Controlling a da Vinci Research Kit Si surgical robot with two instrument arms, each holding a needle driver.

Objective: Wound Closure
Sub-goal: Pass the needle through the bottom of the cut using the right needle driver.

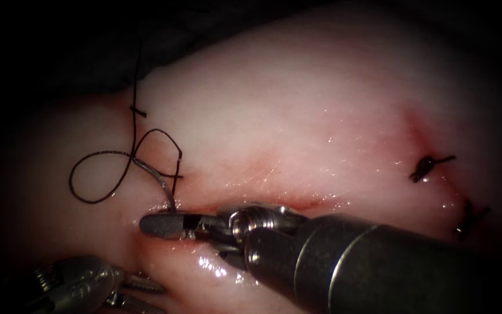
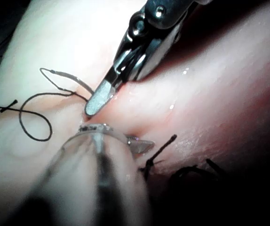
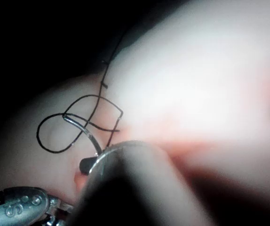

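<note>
The curved needle stands over the left end of the cut, with its thread end up. Its lower end meets the tissue at the cut's edge, where my right tool lies flat with its jaws shut on it. How deep the tip sits in the tissue is hidden. The left wrist view shows the same hold, the right tool on the needle. Black thread loops on the tissue left of the needle and runs up and away. My left tool waits low on the left, jaws open, holding nothing.
Two tied stitches with short cut ends sit at the right end of the cut. A short thread tail crosses the strand above the loops. Wet sheen lies on the tissue below the right tool.
</note>
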